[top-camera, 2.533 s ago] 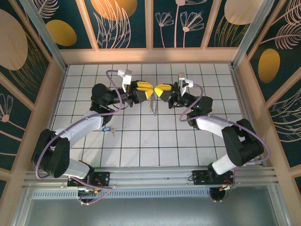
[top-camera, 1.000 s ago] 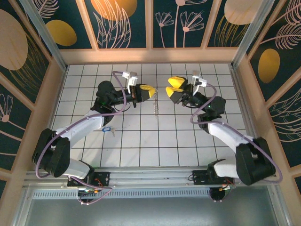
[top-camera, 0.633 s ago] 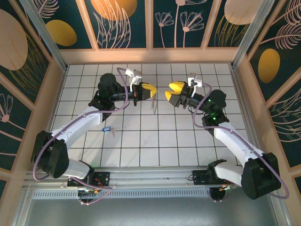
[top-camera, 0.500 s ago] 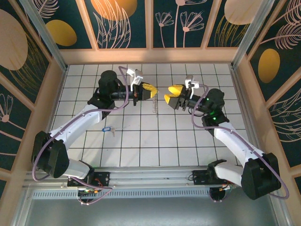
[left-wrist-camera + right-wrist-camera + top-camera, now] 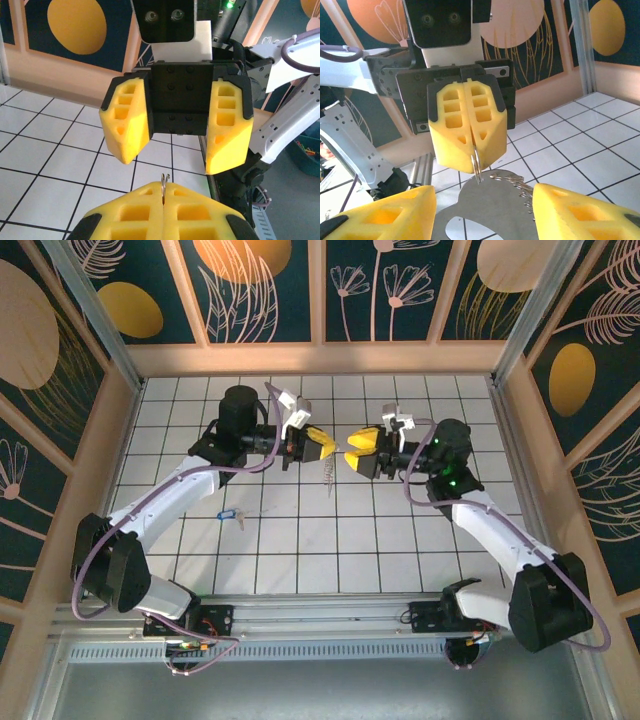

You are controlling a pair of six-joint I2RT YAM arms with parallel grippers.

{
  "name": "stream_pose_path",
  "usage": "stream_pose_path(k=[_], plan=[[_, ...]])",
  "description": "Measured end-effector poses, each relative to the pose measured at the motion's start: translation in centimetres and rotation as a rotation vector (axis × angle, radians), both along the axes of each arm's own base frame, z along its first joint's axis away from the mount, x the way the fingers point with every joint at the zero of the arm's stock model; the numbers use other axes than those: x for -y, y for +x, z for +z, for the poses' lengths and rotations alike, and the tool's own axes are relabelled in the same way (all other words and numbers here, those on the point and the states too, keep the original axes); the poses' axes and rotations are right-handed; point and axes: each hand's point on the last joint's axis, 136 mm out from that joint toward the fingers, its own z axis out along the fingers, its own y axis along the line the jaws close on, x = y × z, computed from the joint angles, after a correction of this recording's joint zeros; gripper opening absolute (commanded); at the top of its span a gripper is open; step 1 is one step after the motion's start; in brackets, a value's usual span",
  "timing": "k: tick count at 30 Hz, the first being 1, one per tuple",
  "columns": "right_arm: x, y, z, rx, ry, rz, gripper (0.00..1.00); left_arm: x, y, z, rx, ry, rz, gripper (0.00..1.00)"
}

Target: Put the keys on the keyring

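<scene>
My left gripper (image 5: 333,447) is shut on the keyring (image 5: 330,472), whose thin split ring (image 5: 165,179) pokes out between its yellow fingers (image 5: 200,210). From the ring (image 5: 476,167) hang a pale chain (image 5: 517,184) and a flat grey metal tag (image 5: 490,215). My right gripper (image 5: 352,451) faces the left one tip to tip and stands open. In the right wrist view its fingers (image 5: 380,215) flank the tag; whether they touch it I cannot tell. The keys (image 5: 228,513), with a blue head, lie on the tiles by the left forearm.
White tiled floor (image 5: 300,540) inside wooden walls with dark floral panels (image 5: 250,290). Purple cables (image 5: 110,540) run along both arms. An aluminium rail (image 5: 320,615) with the arm bases crosses the near edge.
Both grippers have shifted a little over the middle of the floor and still nearly meet. The right jaws have opened. The keys have not moved.
</scene>
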Motion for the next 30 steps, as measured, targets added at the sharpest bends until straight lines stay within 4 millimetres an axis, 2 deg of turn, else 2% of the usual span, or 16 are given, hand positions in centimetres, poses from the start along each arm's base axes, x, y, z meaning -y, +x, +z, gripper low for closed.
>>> stream_pose_path(k=[7,13,17,24,29,30], plan=[[-0.4,0.6,-0.7,-0.027,-0.01,0.023,0.52,0.4,-0.6,0.2,0.001,-0.001,-0.023,0.0],[-0.8,0.9,-0.6,-0.024,-0.006,0.033,0.47,0.7,-0.7,0.0,-0.005,0.003,-0.03,0.0],[-1.1,0.7,-0.2,-0.009,-0.001,0.049,0.35,0.8,-0.7,-0.1,-0.007,0.004,-0.032,0.0],[-1.4,-0.1,0.3,0.016,0.006,0.104,0.0,0.7,-0.4,-0.1,-0.004,0.007,-0.014,0.0],[-1.4,-0.2,0.4,0.024,0.008,0.107,0.0,0.7,-0.3,0.0,-0.003,0.006,-0.014,0.0],[-1.3,-0.2,0.4,0.025,0.008,0.105,0.0,0.7,-0.3,0.0,-0.003,0.005,-0.014,0.06]])
